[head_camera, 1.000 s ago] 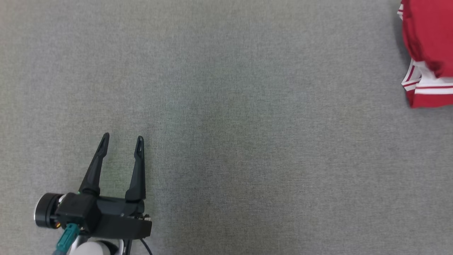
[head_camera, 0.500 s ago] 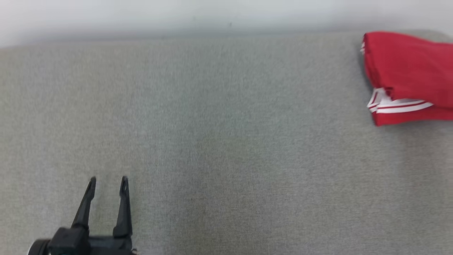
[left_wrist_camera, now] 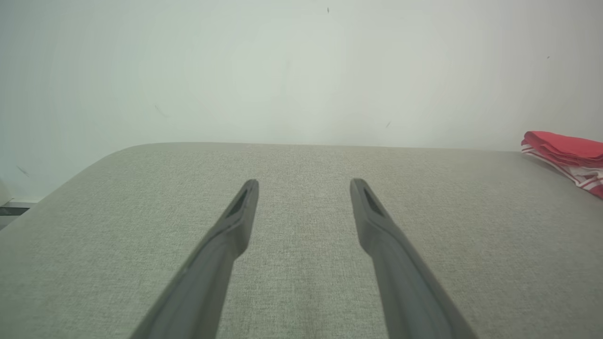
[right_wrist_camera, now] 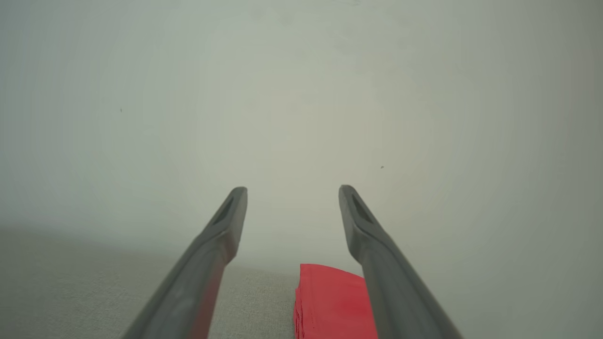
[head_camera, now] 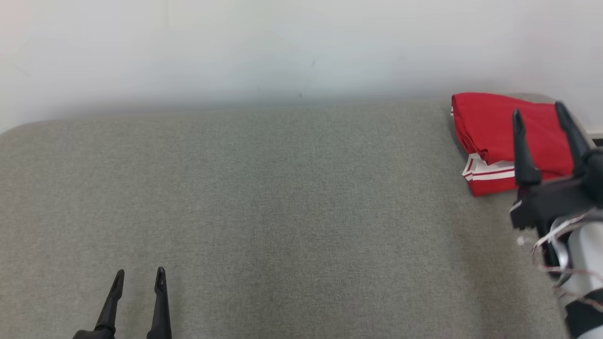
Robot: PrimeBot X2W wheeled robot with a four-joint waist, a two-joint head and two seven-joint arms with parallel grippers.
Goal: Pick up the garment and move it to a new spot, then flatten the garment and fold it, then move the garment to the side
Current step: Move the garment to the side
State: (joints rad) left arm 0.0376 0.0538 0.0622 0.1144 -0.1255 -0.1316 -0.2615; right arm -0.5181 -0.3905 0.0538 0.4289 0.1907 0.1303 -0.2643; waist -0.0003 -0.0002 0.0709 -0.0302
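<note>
The garment (head_camera: pixel 490 127) is red with white stripes at one hem and lies folded at the far right corner of the grey padded table (head_camera: pixel 282 197). It also appears at the right edge of the left wrist view as the garment (left_wrist_camera: pixel 567 149) and low between the right fingers as the garment (right_wrist_camera: pixel 332 303). My right gripper (head_camera: pixel 539 109) hovers open in front of it, holding nothing. Down at the near left of the table, my left gripper (head_camera: pixel 140 272) is open and empty, its fingers (left_wrist_camera: pixel 235 221) pointing over bare cloth.
A pale wall (head_camera: pixel 282 47) rises directly behind the table's far edge. The table's rounded left corner (head_camera: pixel 19 129) and right edge (head_camera: pixel 560 263) mark its limits. Loose wires (head_camera: pixel 549 240) hang at the right wrist.
The head camera has tilted up, so the wall and the table's far edge have come into view. The right gripper has come into view by the garment. The garment lies as before.
</note>
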